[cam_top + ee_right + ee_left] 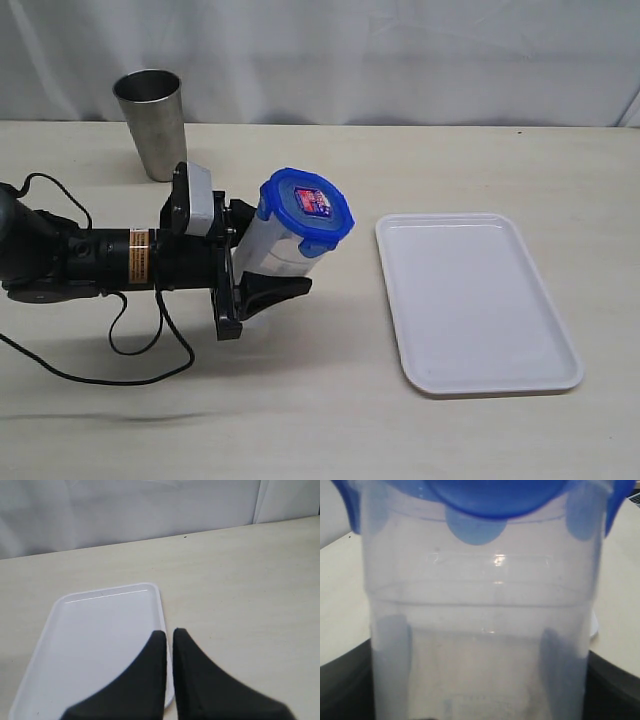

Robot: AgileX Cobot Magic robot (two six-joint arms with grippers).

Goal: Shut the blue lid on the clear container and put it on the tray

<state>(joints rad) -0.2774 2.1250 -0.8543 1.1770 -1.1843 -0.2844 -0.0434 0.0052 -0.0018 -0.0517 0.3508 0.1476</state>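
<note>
The clear container (pixel 272 250) leans toward the tray, and my left gripper (pixel 262 262) is shut on its body. The blue lid (pixel 308 208), with its red-and-white sticker, sits on the container's mouth. In the left wrist view the container (pixel 480 630) fills the picture, with the lid (pixel 490 495) at its far end and the fingers (pixel 392 675) showing as dark shapes through the plastic. The white tray (pixel 470 300) lies flat to the right of the container, with nothing on it. My right gripper (pixel 169 632) is shut on nothing above the tray's (pixel 95 645) edge; it is out of the exterior view.
A grey steel tumbler (pixel 152 122) stands upright at the back left, behind the left arm. The arm's black cable (pixel 130 350) loops over the table in front of it. A white curtain closes off the back.
</note>
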